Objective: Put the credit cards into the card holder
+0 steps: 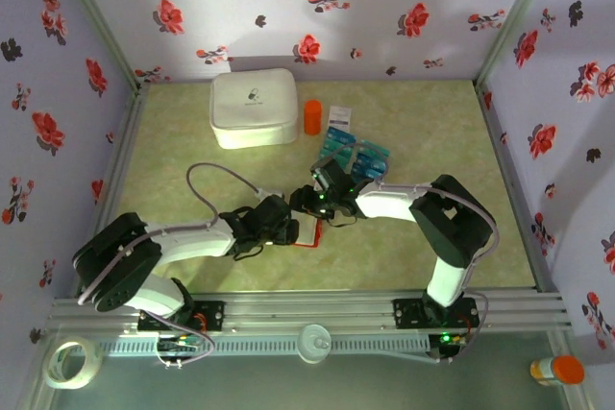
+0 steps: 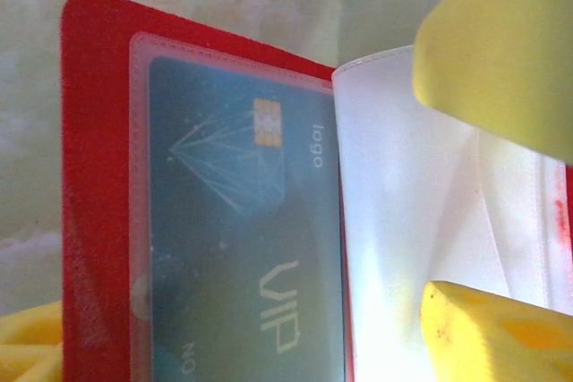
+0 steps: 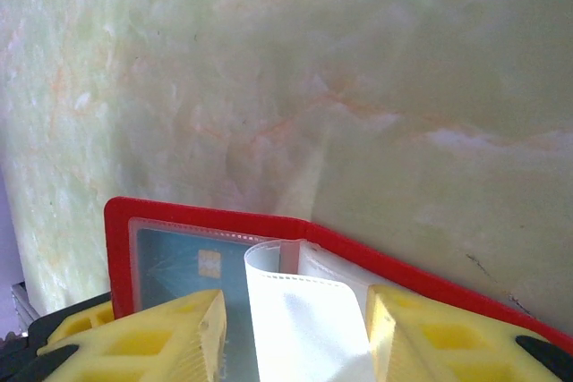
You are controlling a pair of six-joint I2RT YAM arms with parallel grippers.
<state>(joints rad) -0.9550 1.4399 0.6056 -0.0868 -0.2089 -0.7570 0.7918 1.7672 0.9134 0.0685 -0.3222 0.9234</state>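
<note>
Under your left claw (image 2: 430,185) and right claw (image 3: 295,310), both spread and gripping nothing, the card holder (image 2: 89,176) lies open, one credit card (image 2: 242,248) pocketed (left page). Beyond the right claw the other cards (image 1: 357,154) lie loose: most of the job remains.

The left arm (image 1: 192,237) and right arm (image 1: 394,204) bend inward, wrists almost meeting. The left gripper (image 2: 425,194) holds its 2 yellow fingers (image 2: 501,42) wide apart; the right gripper (image 3: 295,310) stands parted too.
</note>
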